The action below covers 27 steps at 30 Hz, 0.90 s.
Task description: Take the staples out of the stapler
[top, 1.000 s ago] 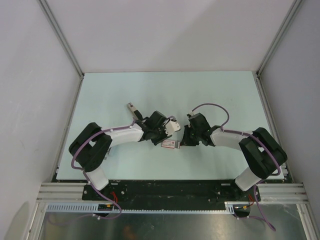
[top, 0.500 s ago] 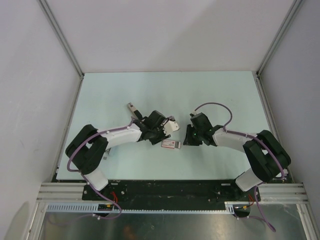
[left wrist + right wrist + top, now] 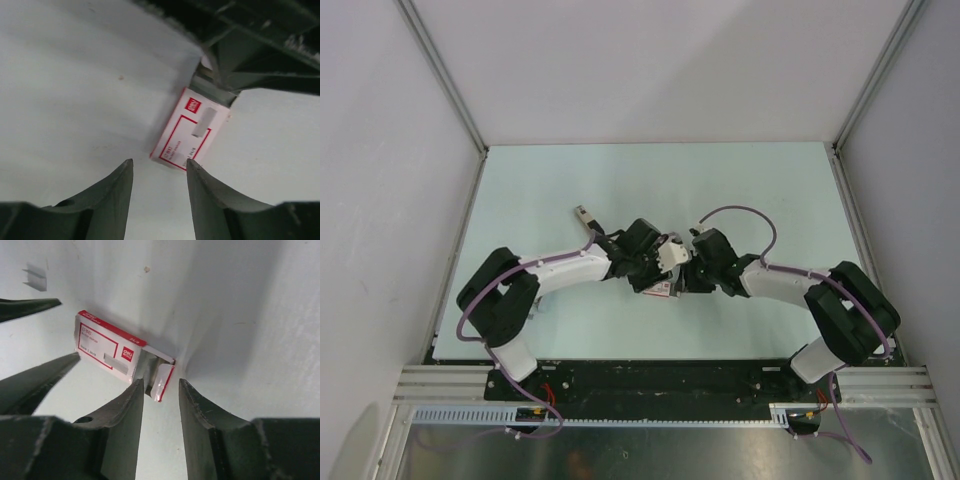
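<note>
Staple box [image 3: 190,129] flanked by left tool [image 3: 159,167], right tool [image 3: 160,387] (each blocks other); far side of table [image 3: 650,180] free.

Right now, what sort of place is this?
Probably a robotics test cell: a pale table walled by white panels, with a left arm and a right arm bolted at its near edge.

- My staple box [image 3: 107,352] is a tiny flat oblong, white with a red frame, a red logo square and a grey bar.
- It lies flat on the worktop [image 3: 560,180], label up.
- One end shows darker grey, with a small red-edged flap sticking out.
</note>
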### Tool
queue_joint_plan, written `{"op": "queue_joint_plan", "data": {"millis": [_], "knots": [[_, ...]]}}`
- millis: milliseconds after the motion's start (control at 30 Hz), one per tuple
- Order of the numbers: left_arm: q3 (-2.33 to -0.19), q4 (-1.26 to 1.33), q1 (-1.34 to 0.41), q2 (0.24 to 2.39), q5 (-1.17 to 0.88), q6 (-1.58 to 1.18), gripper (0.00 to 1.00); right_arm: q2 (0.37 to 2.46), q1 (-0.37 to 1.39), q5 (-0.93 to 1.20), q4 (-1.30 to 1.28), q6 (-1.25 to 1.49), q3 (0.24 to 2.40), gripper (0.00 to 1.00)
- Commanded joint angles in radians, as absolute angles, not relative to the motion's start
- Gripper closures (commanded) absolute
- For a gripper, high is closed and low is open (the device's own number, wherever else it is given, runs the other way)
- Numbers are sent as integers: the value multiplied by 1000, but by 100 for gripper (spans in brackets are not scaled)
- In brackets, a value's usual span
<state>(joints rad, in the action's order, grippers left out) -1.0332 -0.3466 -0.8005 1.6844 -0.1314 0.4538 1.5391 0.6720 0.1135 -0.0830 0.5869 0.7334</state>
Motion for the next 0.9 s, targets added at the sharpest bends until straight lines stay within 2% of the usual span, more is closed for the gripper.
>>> {"op": "queue_joint_plan", "data": {"millis": [0,133,500,867], "knots": [[-1054,-356,-810,1699,-210,475,47,1542,693,102,-43,601,751,60],[-1047,-356,-811,1707,-234,489,46,1563,697,100,-40,604,751,61],[-1040,-355,-811,1762,-243,505,45,1562,701,64,-78,603,745,75],[-996,-354,-798,1756,-231,523,55,1549,686,48,-100,593,726,78]]}}
